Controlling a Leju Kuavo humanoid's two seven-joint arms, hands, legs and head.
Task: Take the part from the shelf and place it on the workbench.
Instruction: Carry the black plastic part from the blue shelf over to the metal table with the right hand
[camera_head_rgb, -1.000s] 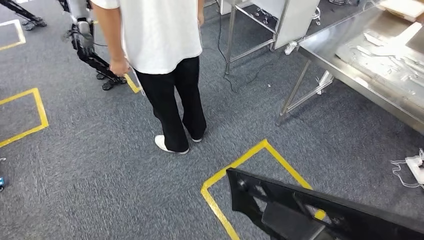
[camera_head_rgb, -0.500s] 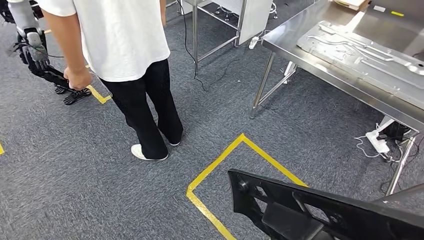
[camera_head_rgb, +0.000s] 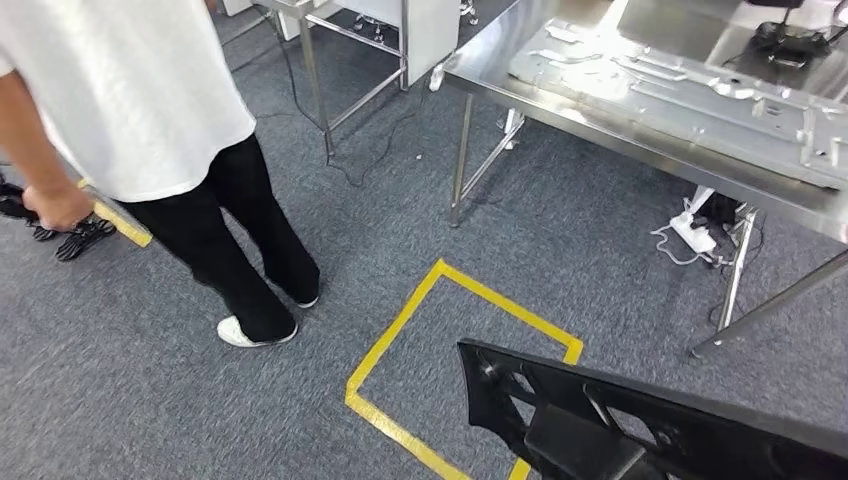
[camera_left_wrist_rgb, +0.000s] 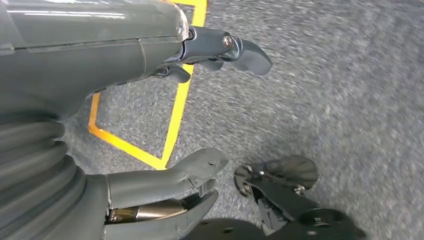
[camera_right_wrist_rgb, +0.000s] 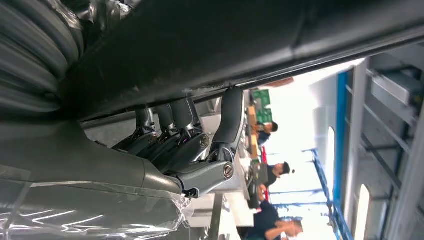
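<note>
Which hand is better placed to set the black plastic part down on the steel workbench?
Right. The right hand grips the black plastic part, which rides at the robot's lower right, and the steel workbench lies ahead to the right. The left hand hangs open over the carpet, holding nothing.

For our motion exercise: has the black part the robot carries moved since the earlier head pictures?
Yes. Against the yellow floor square, the black part has shifted right, toward the steel workbench; the whole view swung, so the robot carried it.

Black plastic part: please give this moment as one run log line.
black plastic part: carried by right robot hand | steel workbench: ahead | placing: not yet done
</note>
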